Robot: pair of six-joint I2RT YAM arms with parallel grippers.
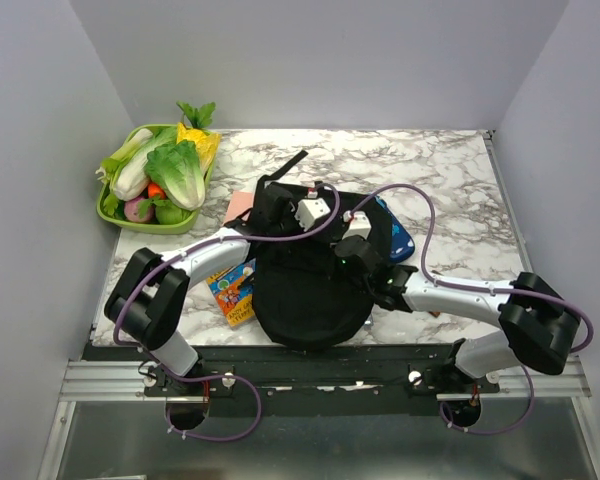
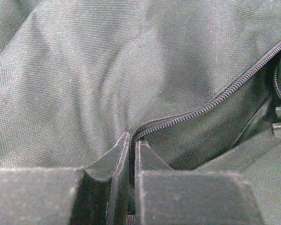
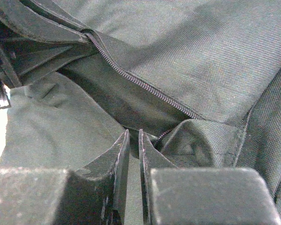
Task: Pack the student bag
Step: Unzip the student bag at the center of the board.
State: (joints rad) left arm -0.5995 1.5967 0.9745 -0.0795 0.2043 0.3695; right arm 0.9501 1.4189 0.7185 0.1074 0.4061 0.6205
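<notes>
Student bag point(image 1: 300, 300), centre frame, is pinched along its zip point(image 2: 201, 110) by left gripper point(image 2: 132, 138), nearly closed on fabric, with right gripper slightly open and empty, and is best spread apart evenly.

Matt black woven twill cloth of the student bag point(image 1: 310, 295), fine ribbed zipper point(image 2: 210, 105) coil, smooth marble-patterned table point(image 1: 450, 170), glossy green plastic tray point(image 1: 120, 220).

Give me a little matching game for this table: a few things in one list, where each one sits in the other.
Things:
1. student bag
2. green tray
3. blue case
4. picture book

Places:
A. far left corner, holding toy vegetables
B. poking out at the bag's right side
C. middle of the table, towards the near edge
D. sticking out from under the bag's left side

Pairs: 1-C, 2-A, 3-B, 4-D
</notes>
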